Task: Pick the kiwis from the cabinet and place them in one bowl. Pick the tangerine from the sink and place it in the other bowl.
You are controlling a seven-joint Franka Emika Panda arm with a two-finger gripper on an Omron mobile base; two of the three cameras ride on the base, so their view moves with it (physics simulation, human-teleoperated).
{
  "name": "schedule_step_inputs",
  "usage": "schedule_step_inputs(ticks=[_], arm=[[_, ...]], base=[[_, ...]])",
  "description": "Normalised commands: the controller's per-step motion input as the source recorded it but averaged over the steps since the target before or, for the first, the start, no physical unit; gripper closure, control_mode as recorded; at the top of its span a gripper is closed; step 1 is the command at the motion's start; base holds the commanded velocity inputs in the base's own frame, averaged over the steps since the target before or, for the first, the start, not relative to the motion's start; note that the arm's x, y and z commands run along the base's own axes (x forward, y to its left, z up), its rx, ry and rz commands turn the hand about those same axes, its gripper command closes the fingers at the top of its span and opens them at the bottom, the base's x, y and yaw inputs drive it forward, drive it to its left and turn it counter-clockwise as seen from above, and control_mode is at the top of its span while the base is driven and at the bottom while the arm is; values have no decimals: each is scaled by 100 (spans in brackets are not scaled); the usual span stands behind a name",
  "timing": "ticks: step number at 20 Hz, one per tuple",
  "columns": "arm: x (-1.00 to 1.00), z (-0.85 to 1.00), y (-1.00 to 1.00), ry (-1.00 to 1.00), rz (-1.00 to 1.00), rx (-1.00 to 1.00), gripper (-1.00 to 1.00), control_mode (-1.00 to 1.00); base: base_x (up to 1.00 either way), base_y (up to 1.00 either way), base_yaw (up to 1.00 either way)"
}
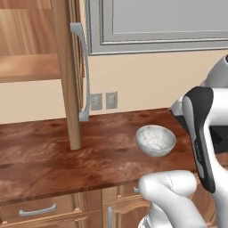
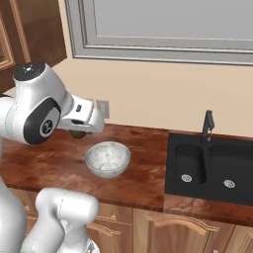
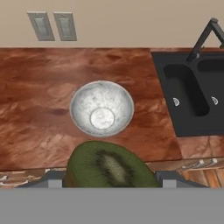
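Note:
A cut-faced green-brown kiwi (image 3: 107,164) sits between my gripper's (image 3: 111,180) fingertips, and the gripper is shut on it. The whitish-grey bowl (image 3: 102,108) lies on the counter below and just ahead of the kiwi, and nothing is inside it. In the right base view the gripper (image 2: 79,132) hangs above the counter just left of the bowl (image 2: 107,158), with the kiwi (image 2: 76,134) a dark lump under the hand. The cabinet (image 1: 26,67) stands open at upper left, its shelf bare where it shows. The sink (image 2: 212,168) is to the right. The tangerine and the other bowl are out of view.
The open cabinet door (image 1: 71,75) with its grey handle (image 1: 82,71) juts out over the counter left of the bowl (image 1: 155,140). A black faucet (image 2: 207,126) rises behind the sink (image 3: 192,96). Two wall outlets (image 3: 52,25) sit on the back wall. Drawers (image 1: 38,209) run below the counter edge.

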Motion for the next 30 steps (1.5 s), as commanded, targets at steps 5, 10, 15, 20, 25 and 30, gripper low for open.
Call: schedule_step_inputs(ticks=[5,10,15,20,25,30], arm=[[25,-22,-5,1,0,0,100,-100],[15,-28,0,8,0,0,100,-100],[22,-15,0,14,0,1,100,-100],[42,-19,0,12,-1,1,100,-100],[58,-61,0,7,0,1,100,-100],[64,-68,-2,10,0,4,100,-100]], base=[[0,0,0],[0,0,0],[0,0,0],[0,0,0],[0,0,0],[0,0,0]])
